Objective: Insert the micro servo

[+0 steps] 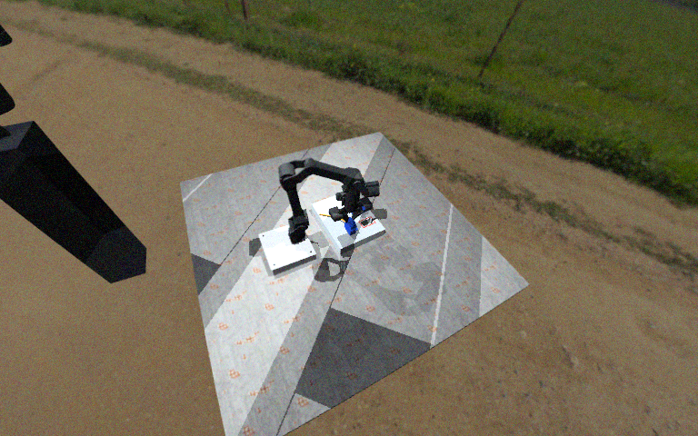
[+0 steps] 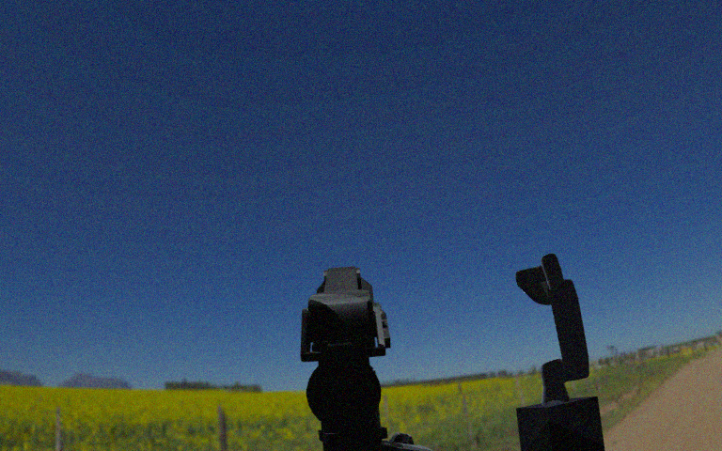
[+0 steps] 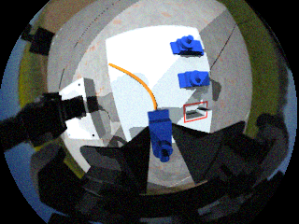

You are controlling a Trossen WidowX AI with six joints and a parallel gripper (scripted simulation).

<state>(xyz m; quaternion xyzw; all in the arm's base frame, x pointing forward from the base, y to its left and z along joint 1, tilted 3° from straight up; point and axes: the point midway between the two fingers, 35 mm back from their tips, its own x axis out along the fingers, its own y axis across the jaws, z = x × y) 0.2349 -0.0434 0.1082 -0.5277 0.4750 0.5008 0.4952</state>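
The loose blue micro servo (image 3: 160, 132) (image 1: 350, 226) is between the fingers of my gripper (image 3: 160, 127), which is shut on it. Its round shaft end faces the wrist camera, towards the bottom of that view. Its orange cable (image 3: 141, 82) trails over the white deck (image 3: 123, 51) (image 1: 331, 230). I cannot tell whether the servo touches the deck. The empty pocket (image 1: 366, 222) has a red outline (image 3: 195, 104) and lies right of the held servo in the wrist view. The exterior view shows neither servo nor deck.
Two blue servos (image 3: 187, 47) (image 3: 192, 79) sit in the deck in a row with the pocket, beyond it in the wrist view. The arm's white base plate (image 1: 285, 248) (image 3: 77, 128) stands beside the deck. A large dark post (image 1: 72, 205) is at the left of the top view.
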